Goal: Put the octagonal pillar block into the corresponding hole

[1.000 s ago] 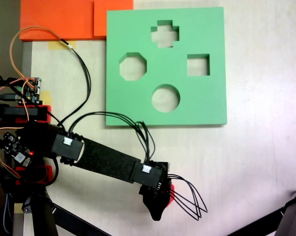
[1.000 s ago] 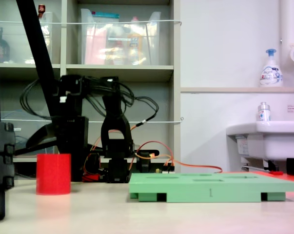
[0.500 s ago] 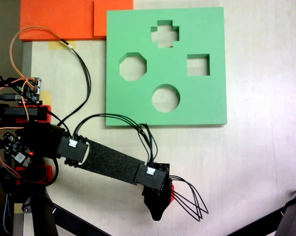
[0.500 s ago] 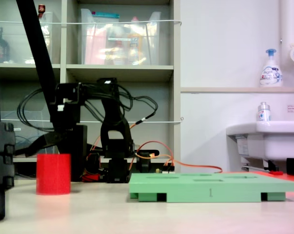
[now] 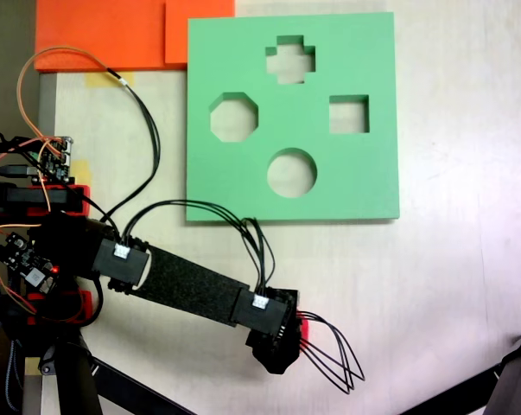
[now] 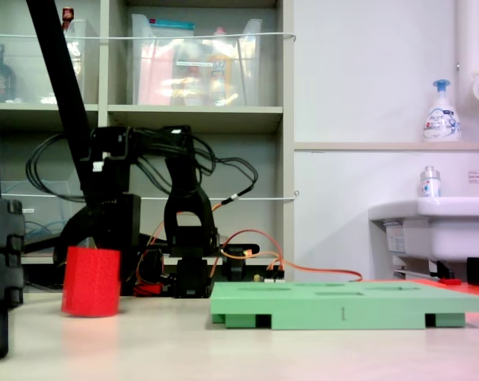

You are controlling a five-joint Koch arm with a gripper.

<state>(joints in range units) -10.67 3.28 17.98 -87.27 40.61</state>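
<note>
The gripper (image 5: 282, 354) hangs low over the table, near the bottom edge of the top-down fixed view, and it sits directly on the block (image 6: 91, 282). From above, the black wrist hides the jaws, and only a thin red edge of the block (image 5: 304, 329) shows at its right side. In the side view the jaws lie behind the block, so I cannot tell if they are closed on it.

Compared with 0.5 s ago, the block is now tilted: in the side view its top leans to the right and its lower left corner seems a little off the table. Before it stood straight. From above, the wrist has pulled slightly back, toward the arm's base. I judge that the gripper has just taken hold and begins to lift, or at least it pushes the block.

The board (image 5: 364, 186) lies well apart from the block. Its 8-sided hole (image 5: 234, 118) is open, so the carrying is not yet done.
</note>
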